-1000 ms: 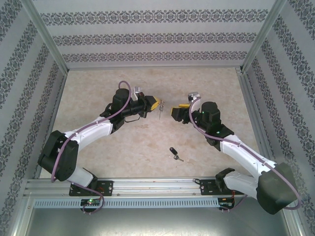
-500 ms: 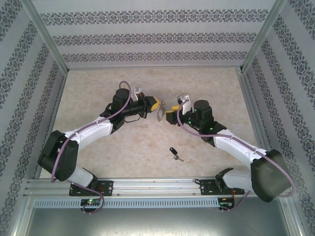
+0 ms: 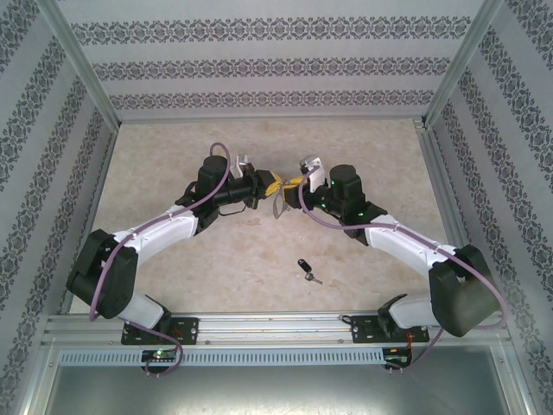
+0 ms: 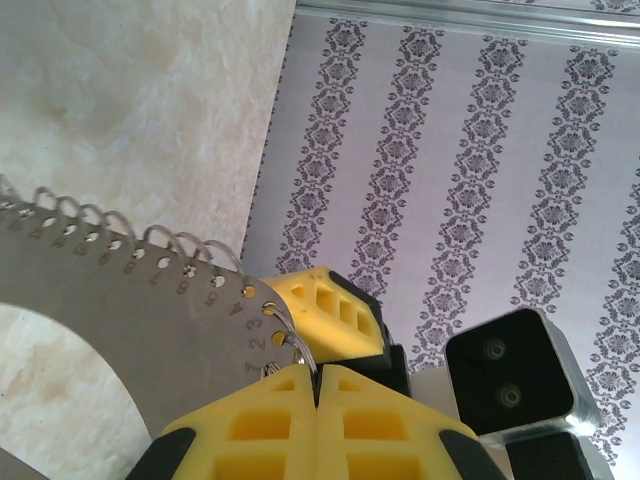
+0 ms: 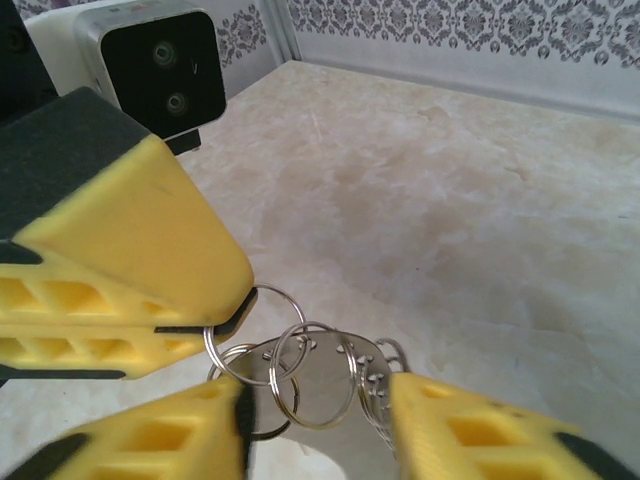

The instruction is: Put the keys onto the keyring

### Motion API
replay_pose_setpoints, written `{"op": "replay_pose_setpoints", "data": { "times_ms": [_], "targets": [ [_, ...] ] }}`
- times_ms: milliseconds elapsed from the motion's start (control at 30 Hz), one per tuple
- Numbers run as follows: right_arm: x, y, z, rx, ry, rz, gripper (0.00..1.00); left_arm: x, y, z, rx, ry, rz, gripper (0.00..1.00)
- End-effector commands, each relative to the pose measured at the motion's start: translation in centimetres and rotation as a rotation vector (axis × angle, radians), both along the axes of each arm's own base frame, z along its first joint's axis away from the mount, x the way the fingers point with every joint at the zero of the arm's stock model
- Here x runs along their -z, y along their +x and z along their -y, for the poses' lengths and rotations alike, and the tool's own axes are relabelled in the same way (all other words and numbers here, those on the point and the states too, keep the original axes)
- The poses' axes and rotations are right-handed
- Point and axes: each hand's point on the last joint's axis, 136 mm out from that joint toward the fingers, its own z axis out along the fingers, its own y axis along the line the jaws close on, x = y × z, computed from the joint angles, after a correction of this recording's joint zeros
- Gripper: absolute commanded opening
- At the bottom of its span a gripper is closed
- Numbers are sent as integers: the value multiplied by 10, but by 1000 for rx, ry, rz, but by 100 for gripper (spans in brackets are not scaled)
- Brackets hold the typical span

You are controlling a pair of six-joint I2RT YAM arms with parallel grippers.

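Nearest to me, the key (image 3: 307,270) lies alone on the table (image 3: 173,156), between the two arms and a little right of the middle. Its black head points far-left and its short blade near-right, so its long axis runs diagonally across the table. It is touching neither gripper and is well apart from the keyring.

Farther out, both grippers meet over the middle of the table. The left gripper (image 4: 316,375) has its yellow fingers pressed fully together on the keyring (image 4: 110,310), pinching the end of the grey plate beside its row of small rings (image 4: 165,245). In the left wrist view the plate runs away to the left.

The right gripper (image 5: 320,420) faces it from the right. Its jaws are partly open and straddle the ringed edge of the plate. I see a gap on the left finger's side, while the right fingertip (image 5: 470,430) sits just beside the rings, perhaps touching. I do not read that as a grip.

The key lies on the near side of both grippers, low on the table and slightly nearer the right one. With the left gripper holding the keyring, I judge that the right arm would be the one to come back for it.
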Motion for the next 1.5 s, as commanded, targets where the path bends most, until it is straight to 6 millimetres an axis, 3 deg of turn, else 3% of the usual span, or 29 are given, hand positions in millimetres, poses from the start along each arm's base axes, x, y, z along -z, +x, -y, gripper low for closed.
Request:
{"op": "replay_pose_setpoints", "data": {
  "times_ms": [0,367,433,700,867,933,1167,1367,1400,1467],
  "targets": [
    [-16,3,-7,-39,15,41,32,-32,-2,2,18,-42,56,0],
    [-17,-2,-8,-66,13,39,2,-29,-2,2,21,-38,46,0],
    [-18,-3,-8,-69,10,42,0,-28,-2,2,20,-37,46,0],
    [-18,-7,-6,-77,-7,43,0,-32,0,1,11,-33,65,0],
    [-20,-4,0,-46,8,44,0,-40,4,3,11,-44,102,30],
    [-22,-2,1,-35,18,49,0,-42,5,6,22,-51,111,35],
    [-18,3,8,-1,18,34,0,-38,6,6,19,-50,107,22],
    [5,12,22,115,-11,-85,1,-29,6,1,3,-23,107,21],
    [12,13,27,149,-22,-116,12,-26,6,-1,1,-14,108,23],
    [28,12,38,222,-42,-205,22,-18,7,-7,-11,24,109,27]
  ]
}}
